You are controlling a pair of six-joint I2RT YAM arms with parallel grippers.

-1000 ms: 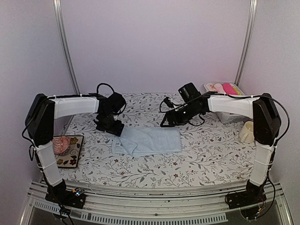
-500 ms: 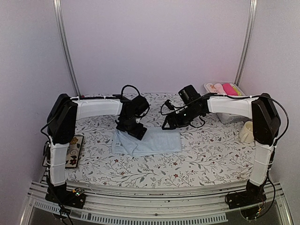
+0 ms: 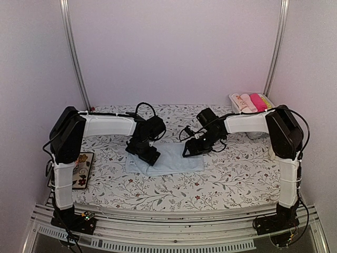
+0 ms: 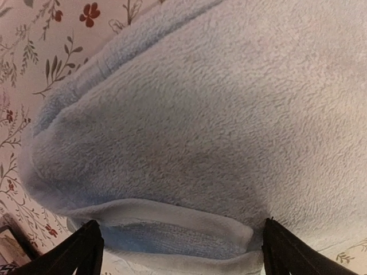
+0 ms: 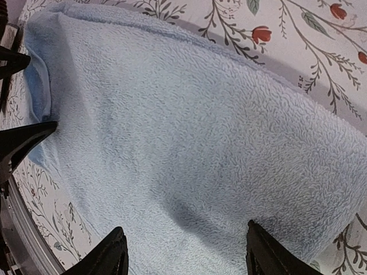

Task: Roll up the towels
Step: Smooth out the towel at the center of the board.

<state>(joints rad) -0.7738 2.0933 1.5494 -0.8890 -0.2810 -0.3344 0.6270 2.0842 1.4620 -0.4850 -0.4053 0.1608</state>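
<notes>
Left fingers (image 4: pixel 86 252) are sitting wide open, straddling the folded hem of the light blue towel (image 3: pixel 174 158), probably lining up to pinch it and start the roll. Right fingers (image 5: pixel 112 258) are hanging open too over the towel's other end, gripping nothing. Towel's lying flat mid-tabletop (image 3: pixel 226 182). Not seeing any readable labels or writing anywhere.

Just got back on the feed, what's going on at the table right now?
Both arms are bent over the light blue towel, which lies unrolled on the flowered table. The left tool is open at the towel's left end, and the right tool is open over its far right part. Neither grips the cloth.
</notes>
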